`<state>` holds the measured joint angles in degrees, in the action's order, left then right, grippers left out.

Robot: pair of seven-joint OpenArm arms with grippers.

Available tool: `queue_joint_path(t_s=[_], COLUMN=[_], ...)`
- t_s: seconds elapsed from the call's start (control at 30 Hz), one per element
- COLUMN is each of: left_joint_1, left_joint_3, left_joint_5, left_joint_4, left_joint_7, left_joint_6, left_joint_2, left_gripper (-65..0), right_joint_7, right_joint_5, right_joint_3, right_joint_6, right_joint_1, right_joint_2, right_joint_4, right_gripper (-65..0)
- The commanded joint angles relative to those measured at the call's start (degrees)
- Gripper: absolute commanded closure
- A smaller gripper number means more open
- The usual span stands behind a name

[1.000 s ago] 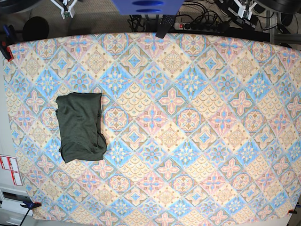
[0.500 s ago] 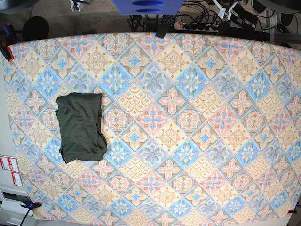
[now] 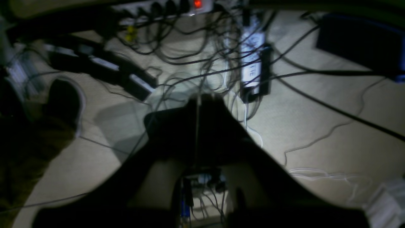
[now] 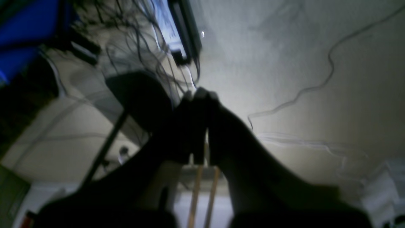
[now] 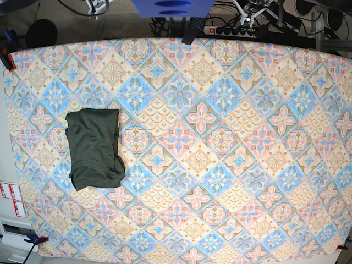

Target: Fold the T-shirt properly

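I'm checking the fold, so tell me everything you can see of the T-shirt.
The T-shirt is a dark olive-green, soft-looking knit, folded into a compact upright rectangle. It lies flat on the patterned tablecloth near the table's left side in the base view. Its lower right corner bulges slightly. Nothing but the cloth touches it.

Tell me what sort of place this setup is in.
Probably a robotics lab or test workspace, not a home. A folded T-shirt lies on a table under a patterned cloth clamped at its corners, and a power strip with tangled cables sits on the floor behind.
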<state>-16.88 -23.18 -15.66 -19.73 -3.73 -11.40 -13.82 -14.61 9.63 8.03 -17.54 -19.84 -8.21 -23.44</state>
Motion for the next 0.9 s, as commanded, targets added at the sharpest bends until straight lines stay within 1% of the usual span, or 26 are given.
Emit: queue_joint_path(t_s=[0.0, 0.13, 0.23, 0.33, 0.47, 0.63, 0.77, 0.8, 0.87], left_joint_1=[1.6, 3.4, 3.9, 4.4, 4.9, 5.0, 5.0, 5.0, 5.2], left_joint_3=[-2.9, -6.4, -6.9, -6.9, -6.9, -6.8, -6.6, -6.6, -6.6], left_joint_5=[0.0, 0.0, 0.0, 0.0, 0.0, -0.4, -0.1, -0.1, -0.1], left_joint_4=[3.6, 4.8, 4.8, 4.8, 4.8, 4.8, 4.7, 4.7, 4.7], left_joint_7=[-2.4, -3.1, -3.2, -3.2, -3.3, -3.3, -3.3, -3.3, -3.3], left_joint_6=[0.6, 2.0, 2.9, 3.2, 3.2, 3.2, 3.2, 3.2, 3.2], left_joint_2=[0.9, 2.8, 4.2, 5.3, 6.3, 6.3, 6.1, 6.1, 5.9], left_gripper=[0.0, 0.0, 0.0, 0.0, 0.0, 0.0, 0.0, 0.0, 0.0], right_joint_7=[-0.2, 0.9, 2.2, 2.6, 2.6, 2.6, 2.5, 2.5, 2.5], right_joint_5=[-0.2, -0.2, -0.2, -0.2, -0.2, -0.2, -0.2, -0.2, -0.2], right_joint_3=[0.1, 0.1, 0.2, 0.2, 0.2, 0.2, 0.5, 0.4, 0.4], right_joint_6=[-0.2, -0.1, 0.0, 0.1, 0.1, 0.1, 0.1, 0.1, 0.1], right_joint_1=[-0.4, 1.4, 2.5, 3.4, 4.7, 5.5, 5.5, 5.6, 5.9], right_joint_2=[-0.5, -0.4, 0.0, 3.5, 5.7, 5.7, 5.1, 4.4, 4.0], right_joint_4=[0.7, 3.2, 4.6, 5.1, 5.3, 5.3, 5.3, 5.3, 5.3], right_gripper=[0.0, 0.0, 0.0, 0.0, 0.0, 0.0, 0.0, 0.0, 0.0])
